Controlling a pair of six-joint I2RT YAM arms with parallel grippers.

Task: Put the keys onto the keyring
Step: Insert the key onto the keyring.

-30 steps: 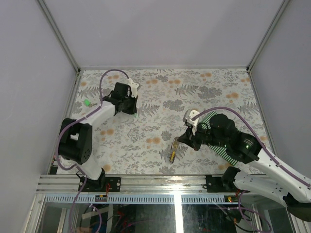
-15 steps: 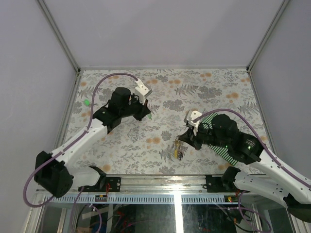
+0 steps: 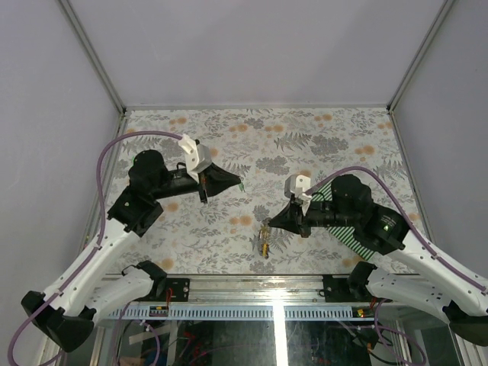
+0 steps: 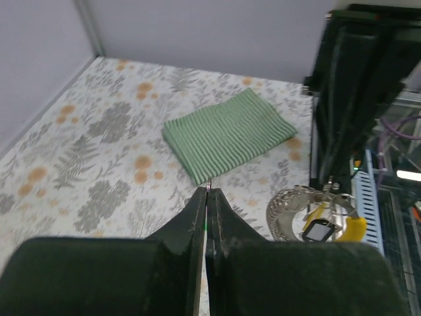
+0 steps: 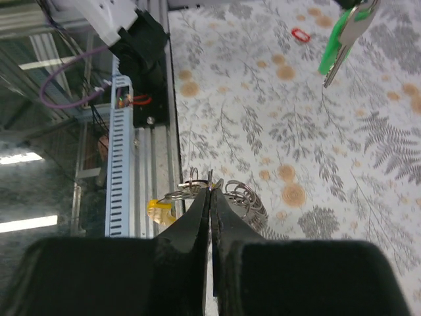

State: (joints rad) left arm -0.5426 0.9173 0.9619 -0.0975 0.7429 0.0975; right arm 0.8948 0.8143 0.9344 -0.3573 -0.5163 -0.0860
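The left gripper (image 3: 237, 183) is squeezed shut. It pinches a green key (image 5: 341, 33) by its top end, and the metal part of the key points down. From the left wrist camera you can only see a tiny bit of silver poking out between the two black fingers (image 4: 191, 220). The key is up in the air over the middle of the tabletop (image 3: 305, 130).

The right gripper (image 5: 210, 196) is squeezed shut too. It holds the keyring (image 5: 227, 194), a bunch of thin silver loops that hang from its tips. A yellow key (image 5: 160, 212) is on the keyring, on the side nearer the front rail of the tabletop. From above, the keyring hangs just below the right gripper, close to the front edge of the tabletop. Its bottom does not touch the tabletop.

The two grippers point at each other. The green key and the keyring are near each other but do not touch.

A green and white striped cloth (image 4: 227, 135) lies flat on the tabletop, on the right side, partly under the right arm. A small red thing (image 5: 300, 34) lies on the tabletop past the green key. It is too small to tell what it is. The tabletop has a pattern of grey leaves and orange flowers.
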